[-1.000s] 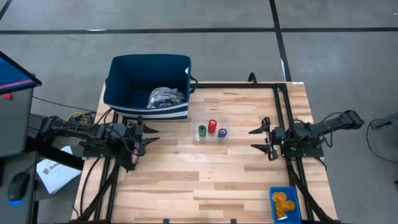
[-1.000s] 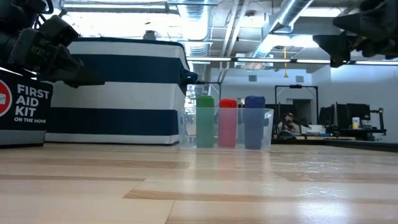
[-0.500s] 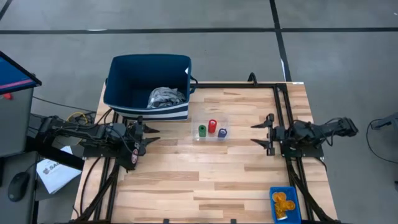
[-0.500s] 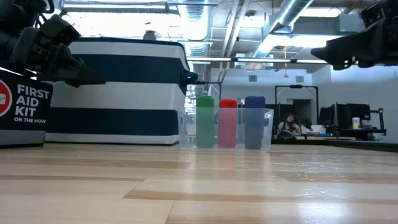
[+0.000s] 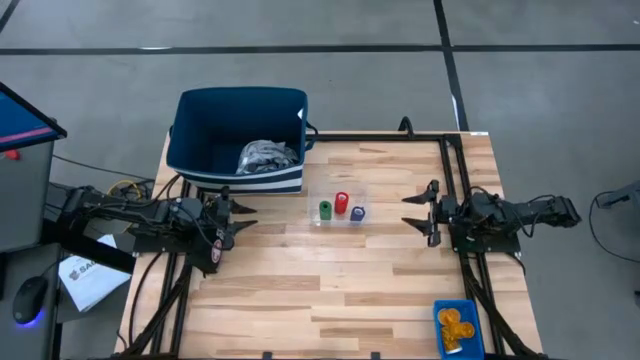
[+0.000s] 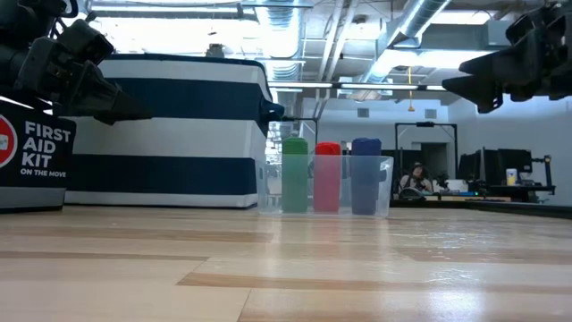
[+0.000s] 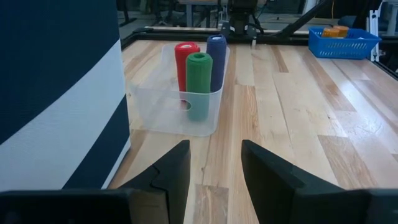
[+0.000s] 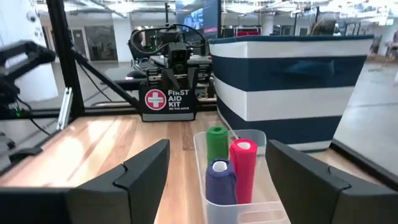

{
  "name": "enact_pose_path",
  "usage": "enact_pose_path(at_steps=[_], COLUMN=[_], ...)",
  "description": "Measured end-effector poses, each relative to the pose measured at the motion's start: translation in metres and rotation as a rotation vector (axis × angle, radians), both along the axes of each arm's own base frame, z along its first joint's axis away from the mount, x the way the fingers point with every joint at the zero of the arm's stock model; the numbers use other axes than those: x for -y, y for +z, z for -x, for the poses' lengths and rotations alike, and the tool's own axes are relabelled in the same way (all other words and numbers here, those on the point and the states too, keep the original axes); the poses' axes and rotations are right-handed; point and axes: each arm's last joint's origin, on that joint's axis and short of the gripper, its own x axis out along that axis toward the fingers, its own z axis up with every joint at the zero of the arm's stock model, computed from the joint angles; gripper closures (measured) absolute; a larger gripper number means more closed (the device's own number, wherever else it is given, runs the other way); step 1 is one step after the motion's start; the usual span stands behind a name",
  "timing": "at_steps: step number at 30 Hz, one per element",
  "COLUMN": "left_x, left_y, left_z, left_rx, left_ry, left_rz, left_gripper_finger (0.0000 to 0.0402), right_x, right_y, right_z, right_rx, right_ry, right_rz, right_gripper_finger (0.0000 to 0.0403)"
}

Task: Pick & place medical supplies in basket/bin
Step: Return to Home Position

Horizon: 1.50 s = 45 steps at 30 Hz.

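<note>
Change: right arm has settled lower and straighter behind its tool, which has drawn slightly toward the far side of the counter (image 5: pixel 350 290); the left arm has not moved.
Blue bin (image 5: pixel 439 340): stands at the near right corner of the counter, holding the orange pill bottles (image 5: pixel 458 325).
Right tool (image 5: pixel 415 211): released, fingers spread wide, nothing held; it hovers level above the right side of the counter, pointing at the tray.
Left tool (image 5: pixel 238 215): released, fingers parted, nothing held; it hovers over the left edge, just near of the basket.
Clear tray (image 7: pixel 158 109): sits mid-counter between the two tools, holding the green cylinder (image 5: pixel 325 210), red cylinder (image 5: pixel 341 203) and purple cylinder (image 5: pixel 357 213) upright.
Navy basket (image 5: pixel 200 120): stands at the far left corner; the cloth bundle (image 5: pixel 266 155) lies inside.
Task status: both arms appear parked. Bottles and bundle are binned; the three cylinders are in neither basket nor bin, so sorting looks incomplete unless the tray is their intended place.
</note>
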Motion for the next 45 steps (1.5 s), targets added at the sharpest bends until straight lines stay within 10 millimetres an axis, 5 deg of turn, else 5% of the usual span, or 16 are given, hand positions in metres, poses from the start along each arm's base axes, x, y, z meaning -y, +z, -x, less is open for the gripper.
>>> enact_pose_path(at_steps=[45], left_x=[-0.0007], left_y=[0.0078], left_z=[0.0053], left_rx=[0.088], left_ry=[0.0], left_rz=[0.012], left_gripper_finger=[0.0266], right_x=[0.0], right_y=[-0.0003], right_z=[-0.0001], right_rx=[0.005], right_ry=[0.002], right_rz=[-0.054], right_gripper_finger=[0.014])
